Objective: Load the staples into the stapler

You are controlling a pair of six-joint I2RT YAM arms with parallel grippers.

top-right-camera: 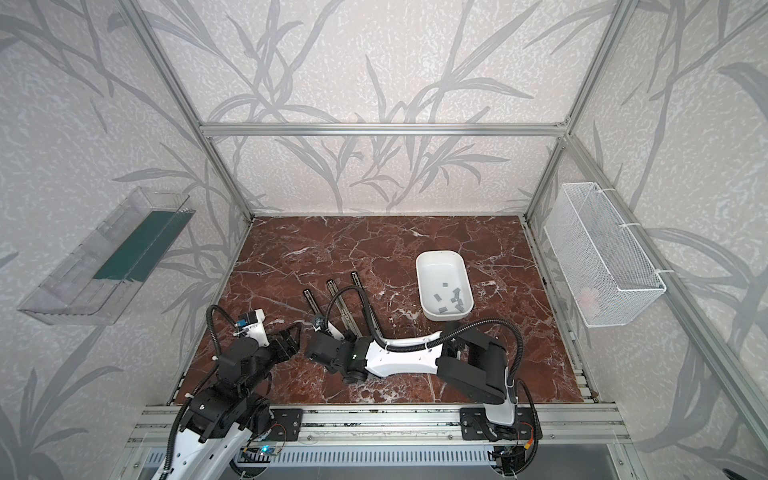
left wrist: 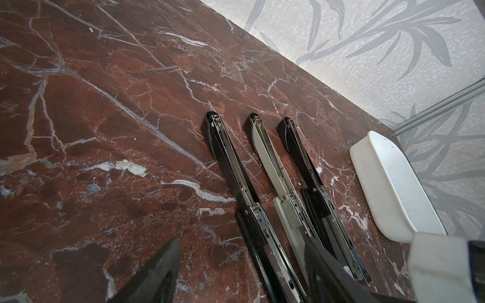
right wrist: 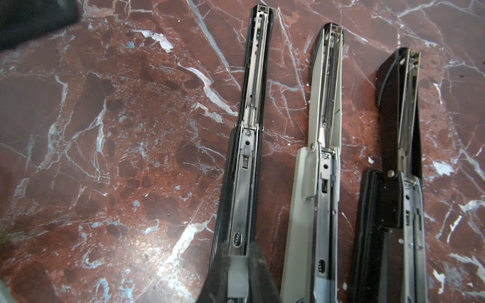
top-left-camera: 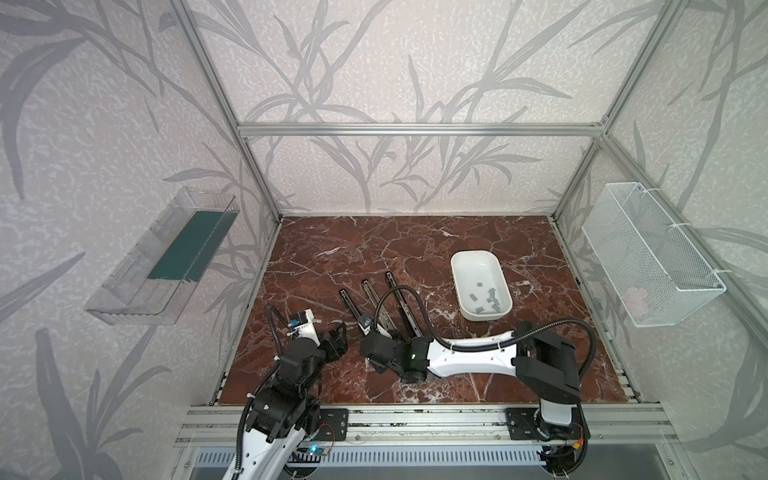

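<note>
Two near-equal overviews from high in front; both wrist views close on the same staplers (left wrist: 266, 157).

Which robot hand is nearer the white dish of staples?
Right. The right fingers sit at the staplers' near ends, left of the dish; the left fingers are even farther left.
</note>
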